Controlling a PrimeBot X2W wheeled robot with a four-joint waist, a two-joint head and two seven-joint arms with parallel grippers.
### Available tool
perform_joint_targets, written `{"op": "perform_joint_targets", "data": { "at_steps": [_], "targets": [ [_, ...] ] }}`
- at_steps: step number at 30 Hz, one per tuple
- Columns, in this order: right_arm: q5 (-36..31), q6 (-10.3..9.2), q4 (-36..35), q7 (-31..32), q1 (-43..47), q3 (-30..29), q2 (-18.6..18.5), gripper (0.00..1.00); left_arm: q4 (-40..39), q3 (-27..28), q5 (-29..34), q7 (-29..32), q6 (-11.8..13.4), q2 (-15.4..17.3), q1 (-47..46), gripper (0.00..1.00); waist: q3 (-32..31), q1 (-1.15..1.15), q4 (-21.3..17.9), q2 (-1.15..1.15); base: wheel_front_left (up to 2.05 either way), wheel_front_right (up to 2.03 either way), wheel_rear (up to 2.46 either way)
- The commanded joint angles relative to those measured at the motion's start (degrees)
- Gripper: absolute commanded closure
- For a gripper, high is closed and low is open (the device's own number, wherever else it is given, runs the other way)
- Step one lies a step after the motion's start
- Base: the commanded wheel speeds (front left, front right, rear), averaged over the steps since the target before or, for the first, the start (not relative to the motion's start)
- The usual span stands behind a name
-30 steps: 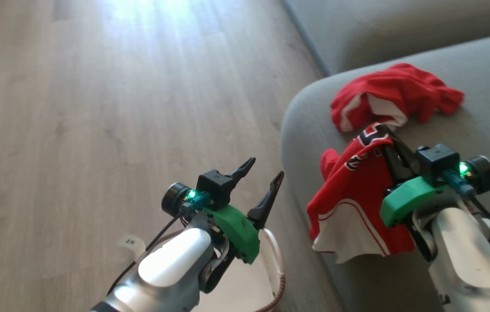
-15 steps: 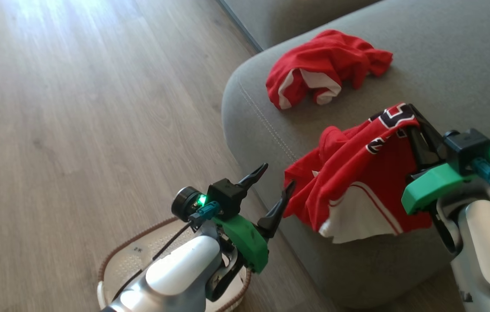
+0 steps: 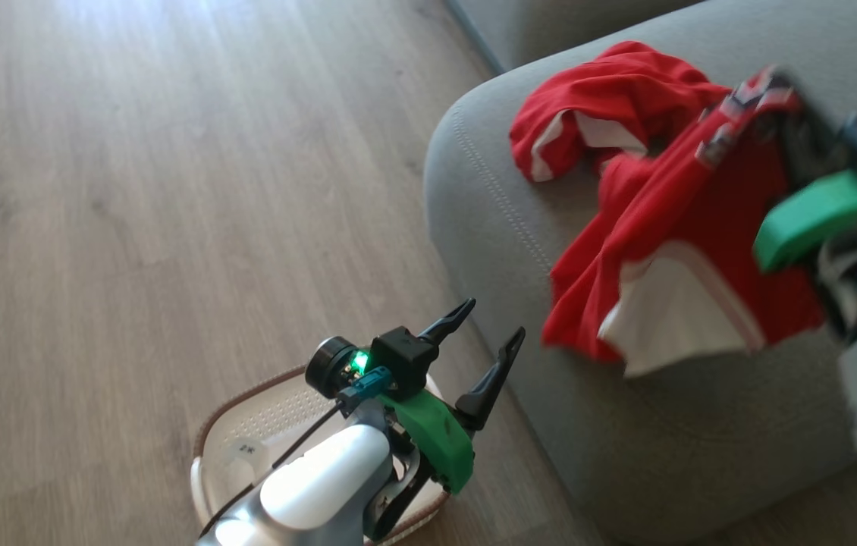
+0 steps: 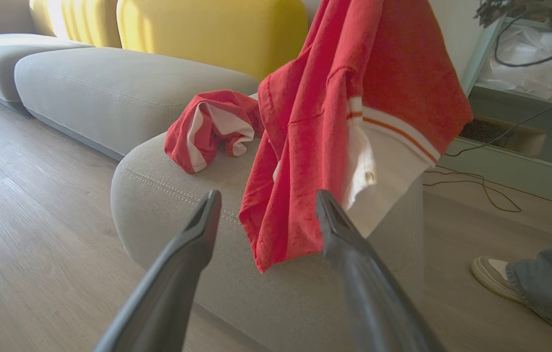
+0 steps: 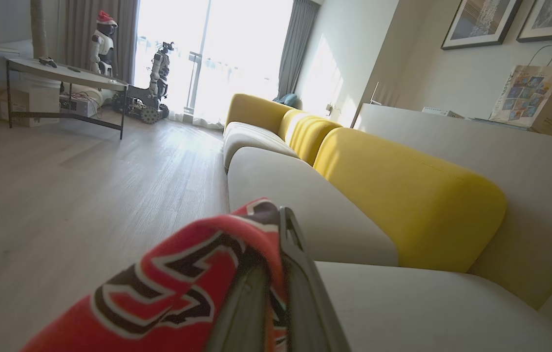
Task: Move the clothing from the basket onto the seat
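My right gripper (image 3: 781, 106), blurred at the right of the head view, is shut on a red jersey (image 3: 671, 227) that hangs from it above the grey seat (image 3: 489, 197). The right wrist view shows the fingers (image 5: 300, 274) pinching the lettered fabric (image 5: 173, 274). Red shorts (image 3: 610, 106) lie crumpled on the seat behind the jersey. My left gripper (image 3: 485, 322) stands open over the floor beside the seat's corner, holding nothing. Below it sits the cream basket (image 3: 246, 440), partly hidden by my left arm. The left wrist view looks past the open left gripper (image 4: 268, 195) at the hanging jersey (image 4: 354, 98), the shorts (image 4: 210, 127) and the seat (image 4: 168, 195).
Wood floor (image 3: 171, 189) spreads to the left of the seat. Yellow back cushions (image 5: 403, 195) line the sofa. A person's shoe (image 4: 493, 276) and trouser leg stand on the floor beyond the seat, near loose cables (image 4: 481, 183). A table (image 5: 66, 78) stands far off.
The head camera has shifted, bringing more of the basket into view. My right gripper has carried the jersey higher and closer to the shorts. The left gripper has stayed open.
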Motion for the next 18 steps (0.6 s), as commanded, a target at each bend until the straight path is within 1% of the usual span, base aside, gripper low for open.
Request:
{"op": "perform_joint_targets", "data": {
  "at_steps": [1,5,6,7,8,13,16,17,18],
  "targets": [
    [-0.1,-0.02,-0.8,0.4,-6.0,0.8,-1.8,1.0,-1.7,1.5,0.4,-0.6,0.2,0.2,-1.8,0.0,0.6,0.0,1.6,0.0,0.0,0.0,0.0],
    [0.2,-0.02,3.7,1.5,-14.2,0.2,-5.1,1.0,-3.2,1.3,1.7,-0.7,0.6,0.5,-2.5,0.0,2.8,0.0,3.9,0.0,0.0,0.0,0.0],
    [0.2,-0.02,3.7,1.5,-14.2,0.2,-5.1,1.0,-3.2,1.3,1.7,-0.7,0.6,0.5,-2.5,0.0,2.8,0.0,3.9,0.0,0.0,0.0,0.0],
    [-0.2,-0.02,6.0,1.8,-18.6,-0.7,-7.0,1.0,-4.3,1.1,2.4,-0.7,0.7,0.9,-3.1,0.0,4.3,0.0,5.1,0.0,0.0,0.0,0.0],
    [-0.2,-0.02,6.0,1.8,-18.6,-0.7,-7.0,1.0,-4.3,1.1,2.4,-0.7,0.7,0.9,-3.1,0.0,4.3,0.0,5.1,0.0,0.0,0.0,0.0],
    [-1.9,-0.02,12.2,1.9,-29.4,-3.8,-10.3,1.0,-6.9,0.8,3.7,-0.1,1.2,2.1,-4.8,0.0,8.6,0.0,7.6,0.0,0.0,0.0,0.0],
    [-4.3,-0.02,16.5,1.7,-35.1,-5.8,-11.7,1.0,-8.5,0.6,4.5,0.8,1.7,3.0,-6.0,0.0,11.5,0.0,9.0,0.0,0.0,0.0,0.0],
    [-6.2,-0.02,19.1,1.0,-38.3,-7.4,-12.3,1.0,-9.6,0.4,5.0,1.3,1.9,3.5,-6.9,0.0,13.4,0.0,10.2,0.0,0.0,0.0,0.0],
    [-7.3,-0.02,20.3,0.6,-39.7,-8.4,-12.6,1.0,-10.1,0.3,5.3,1.5,2.1,3.7,-7.3,0.0,14.3,0.0,10.8,0.0,0.0,0.0,0.0]
  ]
}}
